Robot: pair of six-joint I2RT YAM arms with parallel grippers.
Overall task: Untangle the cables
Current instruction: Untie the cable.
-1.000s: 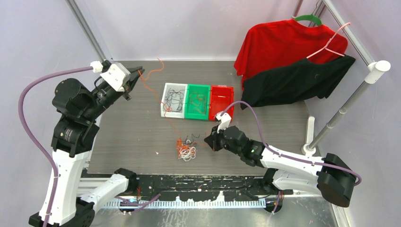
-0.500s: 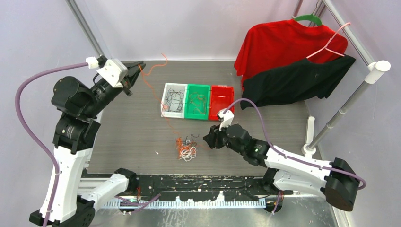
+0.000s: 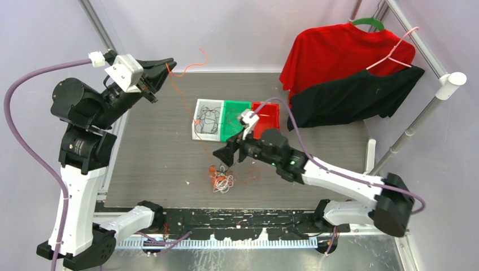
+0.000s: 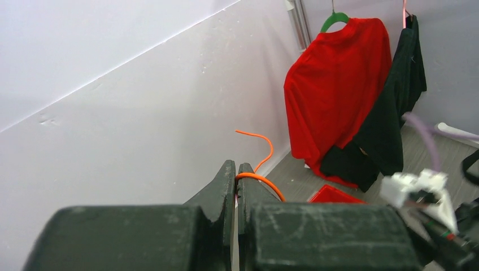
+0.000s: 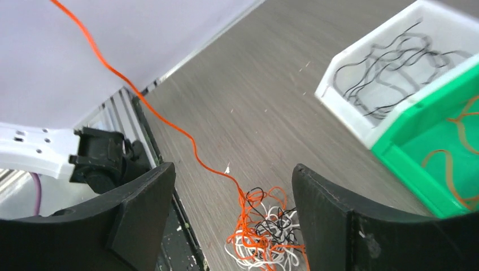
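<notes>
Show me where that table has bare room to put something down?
Bare: table left of the white bin and the slanting orange cable; and right, below the black shirt. Crowded: the three bins and the tangle by the right claw.

Top cam: fixed, high behind the arm bases, looks down and forward over the whole table (image 3: 152, 147). White bin (image 3: 204, 137) near mid-frame, far off.
Left wrist cam: raised, well left of the white bin, roughly level, aimed at the red shirt (image 4: 333, 84) back-right of the bin. Left gripper (image 4: 236, 167) close at bottom.
Right wrist cam: close, just right of the white bin, tilted down-left past the right gripper (image 5: 233, 168).
Overlap: top and right wrist share white bin and cable pile (image 5: 262, 231). All three catch the orange cable (image 4: 260, 178).
</notes>
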